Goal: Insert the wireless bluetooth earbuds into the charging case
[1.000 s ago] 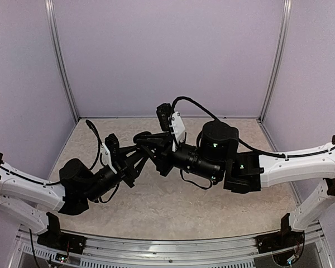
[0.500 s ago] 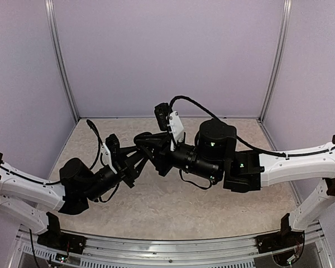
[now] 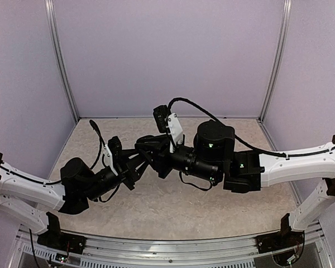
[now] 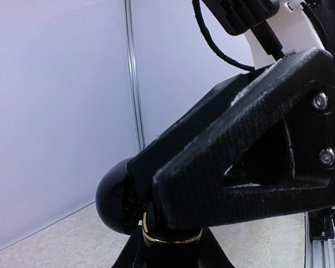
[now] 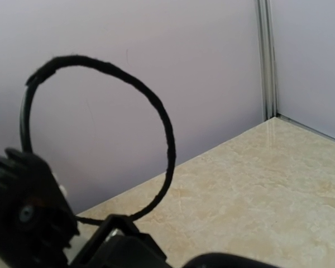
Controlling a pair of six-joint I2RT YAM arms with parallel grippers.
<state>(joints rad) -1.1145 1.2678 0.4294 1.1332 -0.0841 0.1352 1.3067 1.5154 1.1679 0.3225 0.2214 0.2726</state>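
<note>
The 2 arms meet nose to nose in the middle of the top view, up off the beige marbled counter [image 3: 173,209]. The left claw [image 3: 137,160] reaches in from the lower left and the right claw [image 3: 149,147] from the right, with the tips touching or near enough.

In the left wrist view there's a rounded glossy black thing at the bottom centre with a gold band [image 4: 170,239] around it. I take that to be the charging case [image 4: 116,202], and the left claw is clamped tight on it from below. 1 big ribbed black finger [image 4: 240,151] of the right claw sits right over the case and fills the right half of the frame. Can't tell whether the right claw is open or closed.

The right wrist view only gives a looped black cable [image 5: 156,117], some black arm parts, lavender wall [image 5: 128,56] and counter. As for the earbuds, I can't pick them out in any view.
</note>
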